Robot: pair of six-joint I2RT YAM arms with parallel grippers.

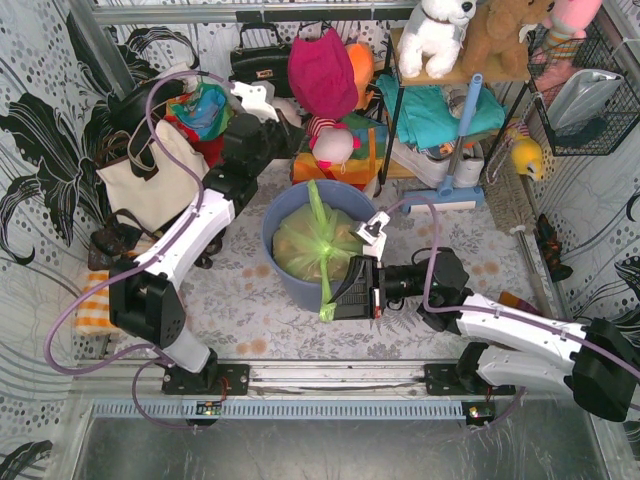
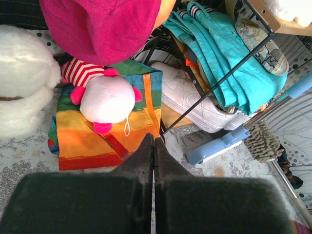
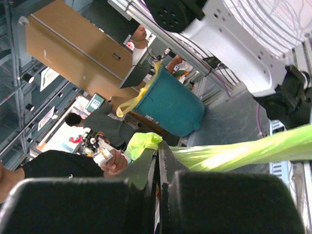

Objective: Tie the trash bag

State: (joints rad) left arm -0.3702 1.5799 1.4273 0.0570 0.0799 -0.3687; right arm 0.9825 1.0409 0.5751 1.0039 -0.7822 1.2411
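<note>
Pinching a green tail [image 3: 234, 151] of the trash bag [image 1: 305, 245] in the right gripper [image 3: 157, 148], jaws clenched on the thin film and drawing it taut across the wrist view. Found down inside the blue-grey bin [image 1: 283, 280] at mid-table, stuffed with crumpled tan paper showing through, and with a second tail [image 1: 318, 200] lying up over the far side.

Over to the left gripper [image 2: 154, 141]: clamped shut on nothing, pointing off at the rainbow bag [image 2: 97, 131] and a plush toy [image 2: 108, 100], well apart from the plastic.

Looks like a knot already, judging by those two tails meeting at the middle. Plenty to go wrong from here!

Pulling harder on so thin a film: risking a stretch, then a tear right at the pinch. Holding only a narrow bunch: risking a slip out of the fingers and a flop back over the rim. Hauling sideways rather than upward: risking a dragged or tipped bin, or lifting the whole load out. Swinging the left side across from back there: risking a knock to the toys, or a snag on the far tail before getting hold of it. Crossing both wrists over one small bin mouth: risking a clash of arms. Worth watching the tension first.
</note>
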